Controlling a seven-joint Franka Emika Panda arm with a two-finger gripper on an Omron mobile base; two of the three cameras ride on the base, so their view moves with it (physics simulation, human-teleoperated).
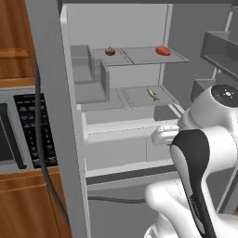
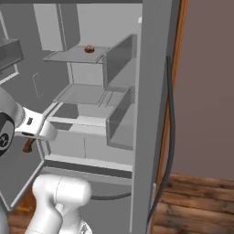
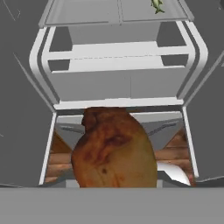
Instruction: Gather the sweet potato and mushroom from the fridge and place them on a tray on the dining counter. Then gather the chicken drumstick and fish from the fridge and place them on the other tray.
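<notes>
- At the centre of the left base view, the fridge (image 1: pixel 51 116) stands open, its door edge upright in the foreground.
- On the upper shelf (image 1: pixel 139 56), a small brown item (image 1: pixel 110 51), possibly the mushroom, sits left of a red item (image 1: pixel 162 50), possibly the sweet potato; the two are well apart.
- On the lower shelf (image 1: pixel 135 96), the fish (image 1: pixel 152 94) lies toward the right, its long axis running front to back.
- Right of the shelves, low before the open fridge, the jaws pinch the chicken drumstick (image 3: pixel 113 148); the meat hides the tips.
- Orientation: in the hand view the drumstick's long axis runs bottom to top, broad end near the camera, narrower end pointing toward the fridge drawers. In the right base view it hangs below the hand, roughly upright (image 2: pixel 29 145).
- Step in hand, as judged: carrying the drumstick out of the fridge. The next move calls for backing clear of the door and driving to the dining counter's tray, keeping the pinch firm.
</notes>
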